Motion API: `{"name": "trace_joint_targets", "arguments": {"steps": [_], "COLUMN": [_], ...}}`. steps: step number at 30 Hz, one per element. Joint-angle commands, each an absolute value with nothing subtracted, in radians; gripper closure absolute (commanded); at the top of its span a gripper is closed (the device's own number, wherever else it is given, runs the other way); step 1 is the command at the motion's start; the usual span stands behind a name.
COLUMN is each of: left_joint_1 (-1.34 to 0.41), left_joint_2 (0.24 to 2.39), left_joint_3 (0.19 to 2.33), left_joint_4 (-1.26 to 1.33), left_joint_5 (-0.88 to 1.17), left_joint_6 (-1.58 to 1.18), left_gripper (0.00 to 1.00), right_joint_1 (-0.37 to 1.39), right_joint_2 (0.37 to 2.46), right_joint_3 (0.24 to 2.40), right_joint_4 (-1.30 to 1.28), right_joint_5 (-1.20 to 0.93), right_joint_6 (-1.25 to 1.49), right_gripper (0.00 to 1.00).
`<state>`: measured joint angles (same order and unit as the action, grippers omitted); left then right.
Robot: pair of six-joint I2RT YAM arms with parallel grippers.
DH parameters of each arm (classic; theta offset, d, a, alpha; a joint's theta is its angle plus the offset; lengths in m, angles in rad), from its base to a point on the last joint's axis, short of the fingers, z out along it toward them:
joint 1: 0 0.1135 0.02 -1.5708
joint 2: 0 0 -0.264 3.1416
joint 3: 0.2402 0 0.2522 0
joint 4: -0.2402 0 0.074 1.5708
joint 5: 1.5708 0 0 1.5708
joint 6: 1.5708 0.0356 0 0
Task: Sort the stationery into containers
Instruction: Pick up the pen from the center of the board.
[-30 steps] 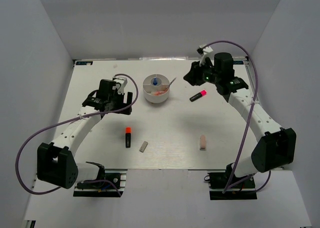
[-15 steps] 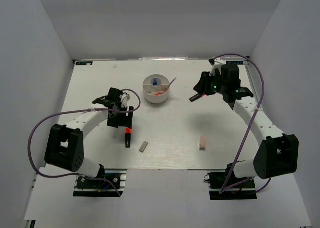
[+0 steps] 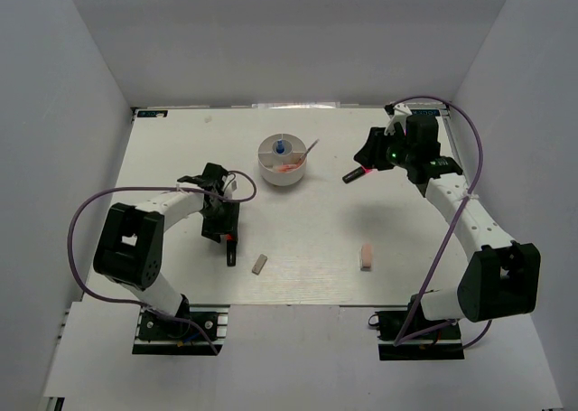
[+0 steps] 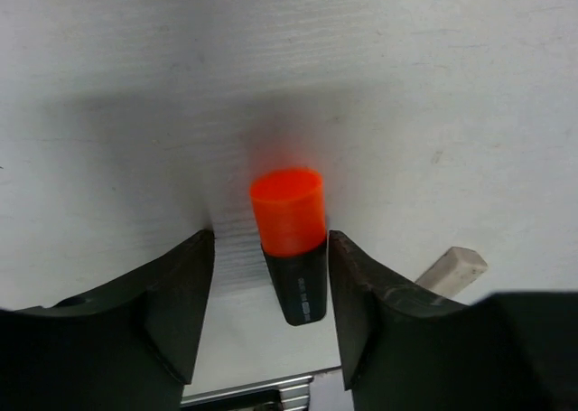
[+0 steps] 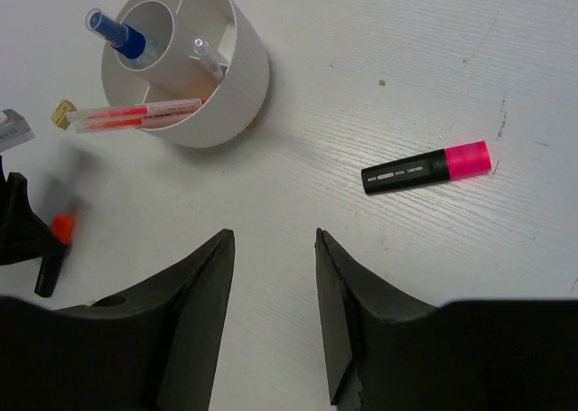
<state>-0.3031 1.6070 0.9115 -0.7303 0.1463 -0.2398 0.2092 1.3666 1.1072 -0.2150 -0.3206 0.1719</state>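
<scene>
White table (image 3: 307, 239) carries the orange-capped highlighter (image 4: 291, 239), lying between the spread jaws of the left gripper (image 4: 268, 253), not yet pinched. It looks light, stiff, somewhat slippery; its black barrel gives the better hold. The right gripper (image 5: 271, 248) hangs spread, empty.

Your left gripper (image 4: 268, 247) sits low over the table (image 3: 307, 226), left of centre, jaws parted. Your right gripper (image 5: 271, 241) hovers toward the far-right corner, jaws apart.
</scene>
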Motion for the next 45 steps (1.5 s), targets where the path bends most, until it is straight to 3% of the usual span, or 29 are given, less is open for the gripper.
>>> {"name": "trace_joint_targets", "arguments": {"steps": [1, 7, 11, 14, 21, 26, 33, 42, 45], "left_joint_1": [-0.305, -0.305, -0.305, -0.305, -0.284, -0.284, -0.284, -0.305, -0.314], "left_joint_2": [1.609, 1.640, 1.713, 1.744, 1.588, 1.361, 1.311, 1.642, 1.758], "left_joint_3": [0.902, 0.917, 0.960, 0.986, 0.988, 1.002, 1.202, 1.485, 1.558], "left_joint_4": [-0.709, -0.706, -0.703, -0.710, -0.626, -0.457, -0.195, 0.090, 0.210], "left_joint_5": [0.095, 0.015, -0.017, -0.017, 0.070, 0.029, -0.002, 0.339, 0.348], "left_joint_6": [-0.256, -0.259, -0.262, -0.297, -0.359, -0.329, -0.128, -0.046, -0.069], "left_gripper": [0.38, 0.46, 0.61, 0.66, 1.00, 1.00, 1.00, 1.00, 1.00], "right_joint_1": [0.199, 0.193, 0.193, 0.189, 0.193, 0.192, 0.192, 0.178, 0.161], "right_joint_2": [1.354, 1.362, 1.370, 1.374, 1.361, 1.355, 1.350, 1.381, 1.388], "right_joint_3": [1.128, 1.117, 1.123, 1.127, 1.129, 1.126, 1.137, 1.157, 1.155], "right_joint_4": [-0.183, -0.173, -0.172, -0.176, -0.183, -0.192, -0.184, -0.210, -0.210], "right_joint_5": [-0.342, -0.356, -0.360, -0.368, -0.423, -0.437, -0.437, -0.416, -0.417], "right_joint_6": [0.181, 0.192, 0.187, 0.183, 0.163, 0.152, 0.150, 0.114, 0.132], "right_gripper": [0.53, 0.53, 0.53, 0.53, 0.53, 0.53, 0.54, 0.53, 0.53]}}
